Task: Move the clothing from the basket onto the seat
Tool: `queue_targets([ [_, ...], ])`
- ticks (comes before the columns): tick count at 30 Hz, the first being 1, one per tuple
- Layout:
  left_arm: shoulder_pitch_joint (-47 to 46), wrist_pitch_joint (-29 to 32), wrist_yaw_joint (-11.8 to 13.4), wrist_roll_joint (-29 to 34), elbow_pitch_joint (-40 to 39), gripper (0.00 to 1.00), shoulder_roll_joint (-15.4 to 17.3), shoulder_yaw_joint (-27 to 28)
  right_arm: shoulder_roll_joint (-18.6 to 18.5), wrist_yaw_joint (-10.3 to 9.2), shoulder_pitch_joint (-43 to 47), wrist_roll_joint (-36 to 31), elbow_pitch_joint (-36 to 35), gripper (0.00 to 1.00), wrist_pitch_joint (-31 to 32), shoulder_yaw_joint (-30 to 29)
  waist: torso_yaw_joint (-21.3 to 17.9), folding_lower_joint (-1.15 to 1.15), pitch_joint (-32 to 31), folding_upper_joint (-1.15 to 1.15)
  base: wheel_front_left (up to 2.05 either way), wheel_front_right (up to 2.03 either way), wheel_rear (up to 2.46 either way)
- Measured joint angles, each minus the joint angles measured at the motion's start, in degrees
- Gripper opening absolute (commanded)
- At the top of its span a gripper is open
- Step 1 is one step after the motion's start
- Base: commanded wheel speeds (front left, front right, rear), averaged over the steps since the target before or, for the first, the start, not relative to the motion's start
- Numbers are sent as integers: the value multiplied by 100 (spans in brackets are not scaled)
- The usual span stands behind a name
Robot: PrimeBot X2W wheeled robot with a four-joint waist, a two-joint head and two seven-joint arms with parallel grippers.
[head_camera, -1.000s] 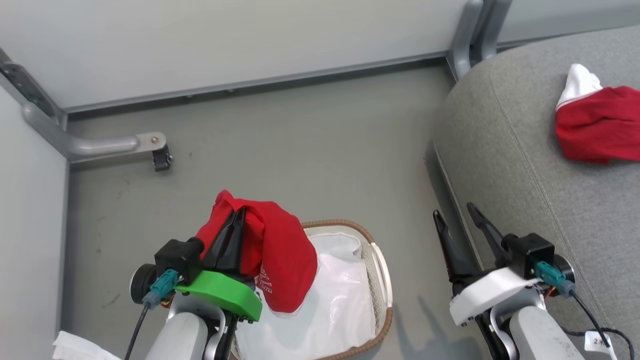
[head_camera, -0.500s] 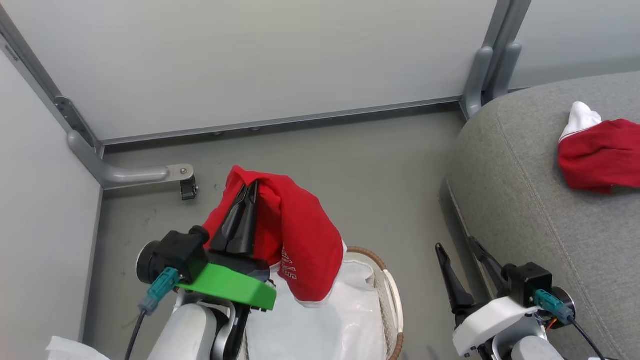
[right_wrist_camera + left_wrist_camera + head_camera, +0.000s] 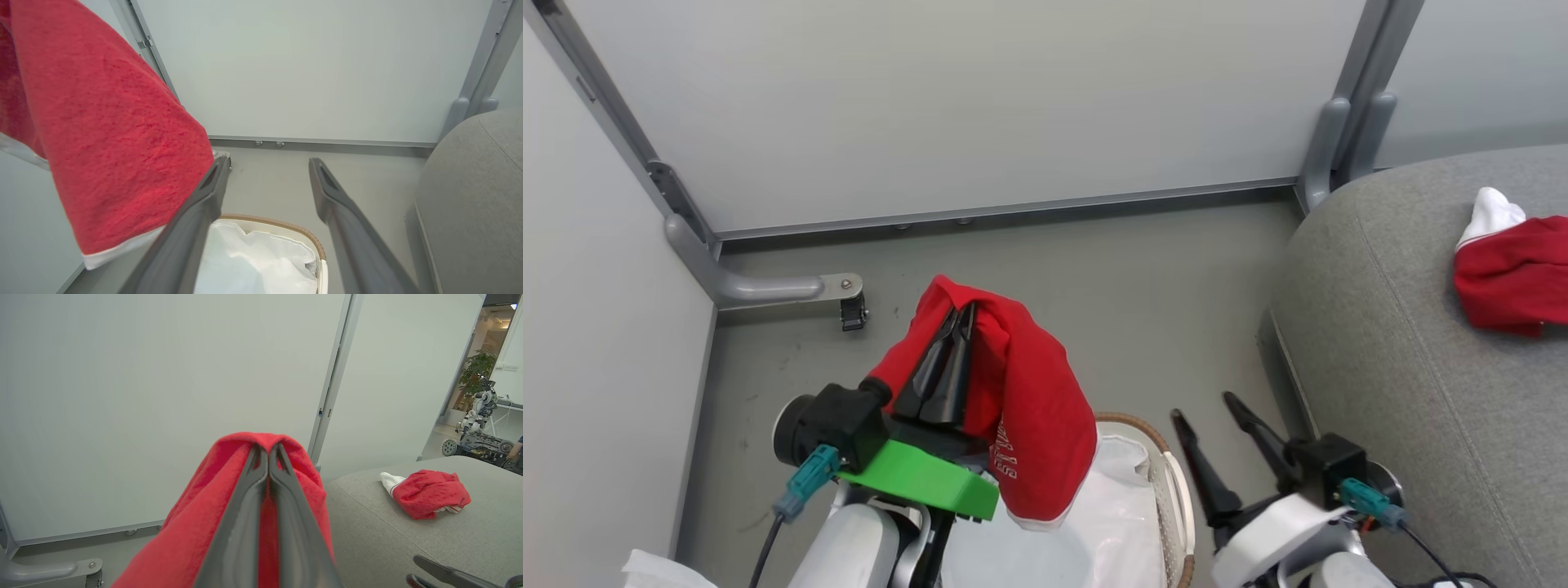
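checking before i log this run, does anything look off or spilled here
Nothing spilled or damaged. One red garment hangs from the shut left claw; a second garment lies bunched on the seat. The only oddity: a crumpled white scrap, unidentifiable, at the head view's lower left corner.

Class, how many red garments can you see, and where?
2. One garment hangs from the left hand above the basket; the other lies on the seat. The liner could hide more.

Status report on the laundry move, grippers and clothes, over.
Left gripper shut on red garment, above basket. Right gripper open, empty, between basket and seat, possibly in the path. Second garment already on seat.
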Motion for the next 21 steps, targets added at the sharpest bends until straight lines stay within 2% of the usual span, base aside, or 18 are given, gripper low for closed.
queue_targets([
  [12, 4, 0, 0, -149, 178, 0, -8, -423, 5, 0, -637, 281, -348, 100, 0, 1513, 285, 0, 37, 0, 0, 0, 0],
  [16, -3, 0, 0, -224, 200, 0, -10, -622, 4, 0, -892, 269, -294, 100, 0, 1737, 366, 0, 82, 0, 0, 0, 0],
  [21, -71, 0, 0, -341, 213, 0, -10, -899, 3, 0, -1077, 116, -166, 100, 0, 1750, 500, 0, 143, 0, 0, 0, 0],
])
